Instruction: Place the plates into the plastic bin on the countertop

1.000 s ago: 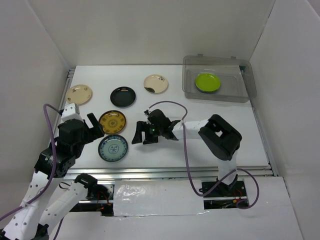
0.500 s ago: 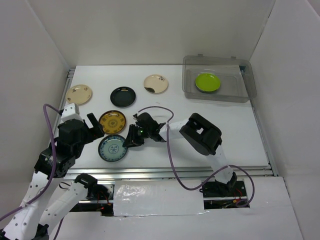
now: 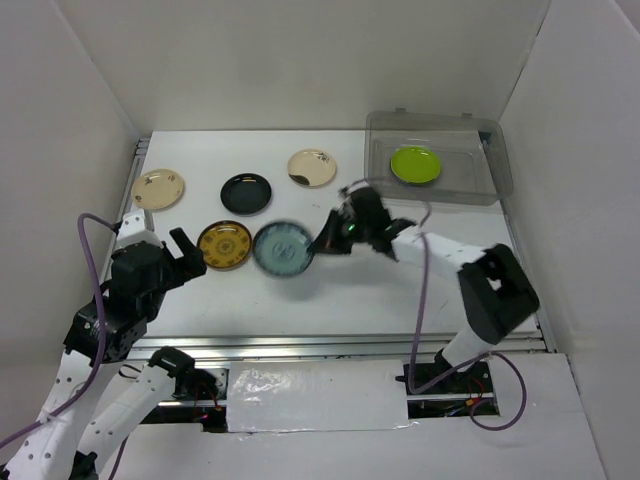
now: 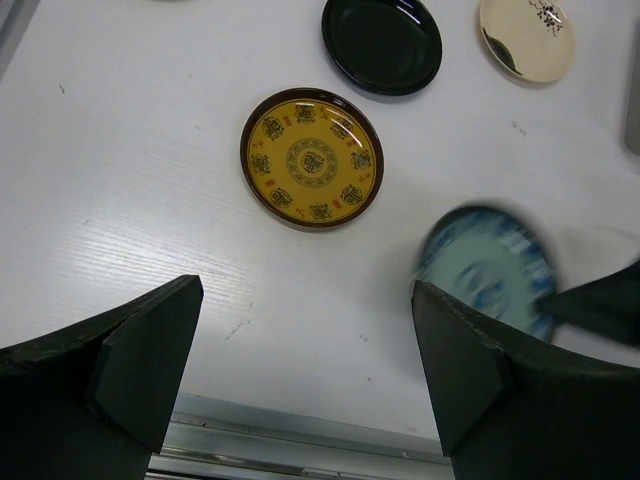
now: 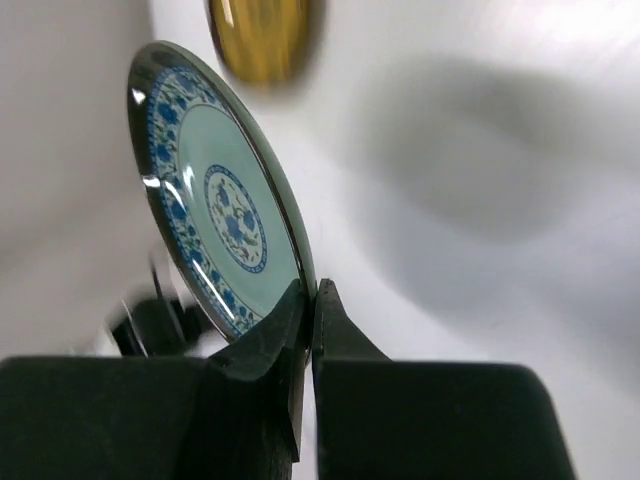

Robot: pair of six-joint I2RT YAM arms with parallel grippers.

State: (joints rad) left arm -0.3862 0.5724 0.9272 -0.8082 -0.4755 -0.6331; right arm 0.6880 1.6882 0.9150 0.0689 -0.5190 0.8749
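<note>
Right gripper (image 5: 308,300): jaws pinched tight on the rim of a teal plate (image 5: 225,200), held on edge, seemingly clear of the countertop (image 3: 350,295) (top view blurred). Plastic bin (image 3: 440,195) is well apart, back past the wrist, with a lime plate (image 3: 415,165) inside. Step: carry. Next: swing over the bin, level the plate, release.

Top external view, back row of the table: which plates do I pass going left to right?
In order: left cream plate → black plate → second cream plate → lime green plate, which lies inside the plastic bin.
</note>
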